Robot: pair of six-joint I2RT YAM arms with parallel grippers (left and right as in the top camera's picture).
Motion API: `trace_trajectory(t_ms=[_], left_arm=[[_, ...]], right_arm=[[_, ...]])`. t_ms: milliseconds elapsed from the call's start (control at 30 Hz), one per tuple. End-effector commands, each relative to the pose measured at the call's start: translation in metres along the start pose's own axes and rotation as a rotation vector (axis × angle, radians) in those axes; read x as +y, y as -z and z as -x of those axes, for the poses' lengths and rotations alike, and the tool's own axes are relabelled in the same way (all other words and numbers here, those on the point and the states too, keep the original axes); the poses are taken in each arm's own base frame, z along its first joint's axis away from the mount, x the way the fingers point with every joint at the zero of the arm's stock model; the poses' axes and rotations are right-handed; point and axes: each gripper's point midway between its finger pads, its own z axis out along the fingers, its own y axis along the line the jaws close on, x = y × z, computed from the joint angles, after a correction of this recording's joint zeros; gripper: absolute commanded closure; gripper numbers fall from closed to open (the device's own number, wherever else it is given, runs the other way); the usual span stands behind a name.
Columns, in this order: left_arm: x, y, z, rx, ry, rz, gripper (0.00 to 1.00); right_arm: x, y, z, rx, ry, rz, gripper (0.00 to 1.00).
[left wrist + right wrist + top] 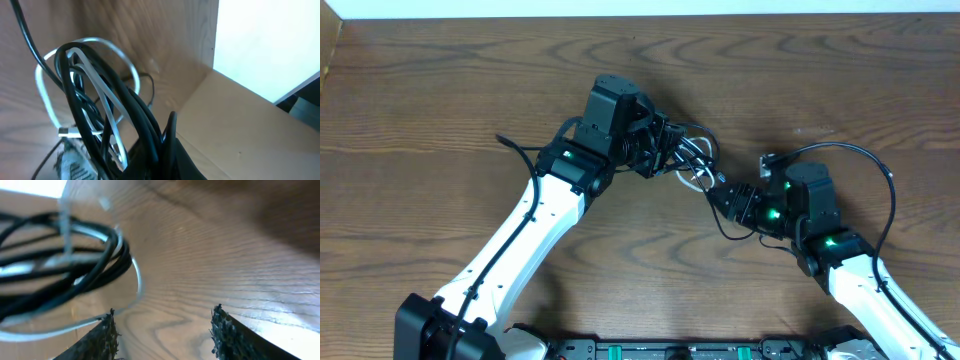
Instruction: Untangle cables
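Closest to the left wrist camera is the bundle of cables (pixel 131 107): several black cords run together in a thick sheaf across the lens, with one flat white cable (pixel 102 97) threaded through them and looping out wide to the left. A small pale plug end (pixel 67 132) hangs at the lower left of that loop. The black cords run down beside a dark finger (pixel 171 131) at the bottom of the frame.

From overhead, the left gripper (pixel 670 152) sits near the middle of the wooden surface (pixel 440 90) and is closed on the bundle. Loops of black and white cord spill out to its right and slightly below it. The cables lie between the two arms.

The right gripper (pixel 165 332) is open. In its wrist view the two ribbed fingertips (pixel 105 337) stand well apart, and bare wood grain shows between them. The bundle lies ahead and to the left of the fingertips, and the white loop curves down close to the left fingertip. I cannot tell whether the loop touches it.

Overhead, this gripper points up and left toward the tangle, with its tip just beside the lower loops. A thicker black arm cable (pixel 886 185) arcs over the right arm.
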Motion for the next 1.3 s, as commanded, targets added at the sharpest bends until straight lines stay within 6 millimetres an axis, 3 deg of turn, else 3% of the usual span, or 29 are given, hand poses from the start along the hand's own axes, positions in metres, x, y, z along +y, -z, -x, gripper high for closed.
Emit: trace_trajectory(t_ms=[0, 133, 267, 400, 567, 733, 867, 1000, 1267], left_arm=[[-0.015, 0.011, -0.016, 0.062, 0.087, -0.034, 0.92], [-0.018, 0.011, -0.019, 0.079, 0.081, -0.045, 0.92], [-0.018, 0.011, -0.018, 0.079, 0.08, -0.045, 0.92], [-0.019, 0.012, -0.015, 0.067, 0.081, -0.051, 0.92], [-0.026, 0.016, -0.005, 0.046, -0.025, -0.082, 0.92], [-0.025, 0.016, -0.01, 0.075, -0.195, -0.085, 0.92], [-0.024, 0.017, -0.017, 0.119, -0.215, -0.085, 0.92], [-0.024, 0.016, -0.02, 0.126, -0.222, -0.083, 0.92], [-0.027, 0.016, -0.023, 0.13, -0.234, -0.097, 0.92]], right_arm=[[-0.005, -0.001, 0.003, -0.027, -0.179, -0.029, 0.41], [-0.009, -0.001, 0.007, -0.052, -0.228, -0.049, 0.4], [-0.026, 0.001, 0.012, -0.105, -0.269, -0.128, 0.44], [-0.034, 0.003, 0.015, -0.128, -0.201, -0.17, 0.41], [-0.045, 0.005, 0.0, -0.071, -0.297, -0.205, 0.41], [-0.02, 0.009, -0.005, 0.053, -0.444, -0.038, 0.43], [-0.009, 0.014, -0.001, 0.09, -0.534, 0.035, 0.44], [0.018, 0.015, -0.006, 0.167, -0.558, 0.139, 0.48], [0.024, 0.011, -0.016, 0.201, -0.59, 0.13, 0.5]])
